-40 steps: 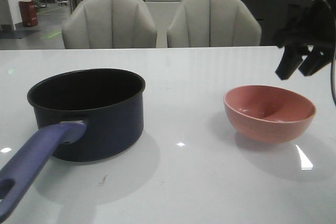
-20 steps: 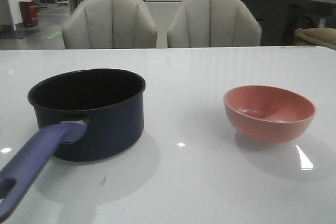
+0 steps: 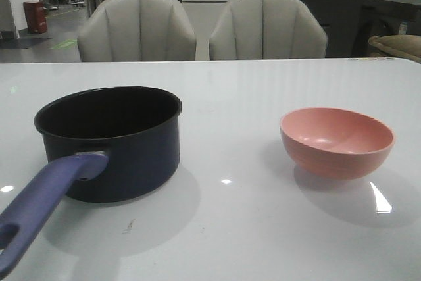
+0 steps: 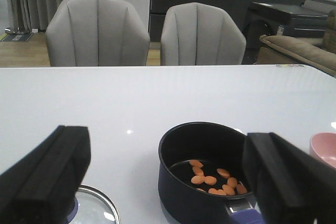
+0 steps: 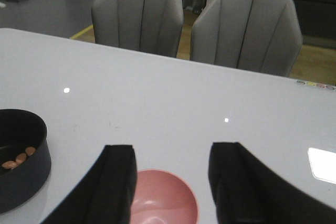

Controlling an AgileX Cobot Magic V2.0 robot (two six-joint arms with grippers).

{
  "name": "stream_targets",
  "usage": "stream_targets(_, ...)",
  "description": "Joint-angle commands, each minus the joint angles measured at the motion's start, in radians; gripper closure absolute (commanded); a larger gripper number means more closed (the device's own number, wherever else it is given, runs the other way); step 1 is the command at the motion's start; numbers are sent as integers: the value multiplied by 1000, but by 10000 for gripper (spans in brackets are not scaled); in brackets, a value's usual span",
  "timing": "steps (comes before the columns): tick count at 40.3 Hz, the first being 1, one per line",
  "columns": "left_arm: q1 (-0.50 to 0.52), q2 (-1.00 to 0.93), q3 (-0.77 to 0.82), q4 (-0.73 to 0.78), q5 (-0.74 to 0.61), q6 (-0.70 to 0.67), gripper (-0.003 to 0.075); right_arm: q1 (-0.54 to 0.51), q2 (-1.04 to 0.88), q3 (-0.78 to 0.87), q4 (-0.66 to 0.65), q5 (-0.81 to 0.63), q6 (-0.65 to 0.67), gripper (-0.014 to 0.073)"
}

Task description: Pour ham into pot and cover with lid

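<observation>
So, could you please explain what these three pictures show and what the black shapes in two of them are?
It is a two-armed robot at a white table. One picture looks forward over the table; the other two come from cameras on each wrist, and the black shapes there are the robot's own fingers. The left gripper and the right gripper are both open and hold nothing. On the table stand a dark pot with a long blue handle and a pink bowl, which looks empty. The left wrist view looks into the pot and shows the ham, small orange slices, on its bottom. A glass lid lies on the table beside the pot, not yet on it.
</observation>
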Motion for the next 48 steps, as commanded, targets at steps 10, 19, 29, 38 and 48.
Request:
stream_targets(10,-7,10,-28,-11,-77,-3,82,1,-387,258,21,-102,-7,156)
stream_targets(19,-7,10,-28,-11,-77,-3,82,1,-433,364,21,-102,-8,191)
stream_targets(29,-7,10,-28,-11,-77,-3,82,1,-433,404,21,-107,-8,446)
stream_targets(38,-7,10,-28,-11,-63,-3,82,1,-433,404,21,-108,-8,444)
stream_targets(48,-7,81,-90,22,27,-3,60,1,-433,404,21,-108,-8,444)
